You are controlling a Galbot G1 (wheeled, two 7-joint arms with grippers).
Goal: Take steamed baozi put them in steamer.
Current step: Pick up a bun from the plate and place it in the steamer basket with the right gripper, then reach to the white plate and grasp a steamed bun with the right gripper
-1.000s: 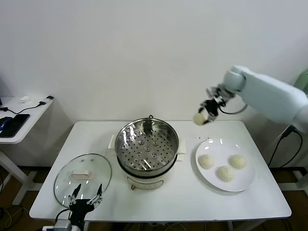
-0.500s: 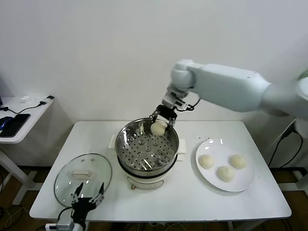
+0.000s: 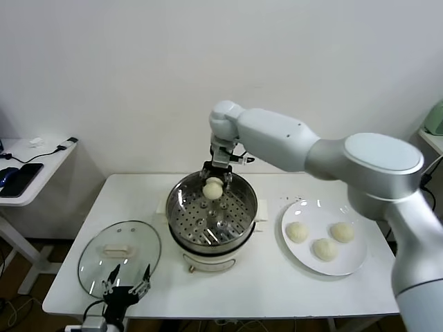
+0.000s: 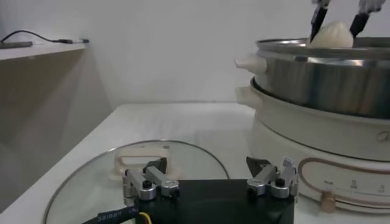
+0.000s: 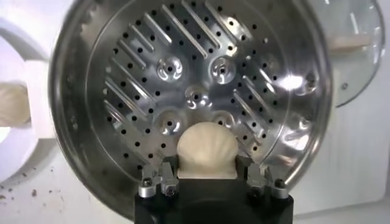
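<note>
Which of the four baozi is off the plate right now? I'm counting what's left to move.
The baozi held in the right gripper above the steamer; the other three lie on the white plate.

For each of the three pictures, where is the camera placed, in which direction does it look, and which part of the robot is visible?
Head view: high, looking forward and down at the table; the right arm holds a baozi over the steamer.
Left wrist view: low, looking across the glass lid toward the steamer; left gripper open.
Right wrist view: straight down into the steamer; right gripper on the baozi.
All three share steamer and held baozi.
</note>
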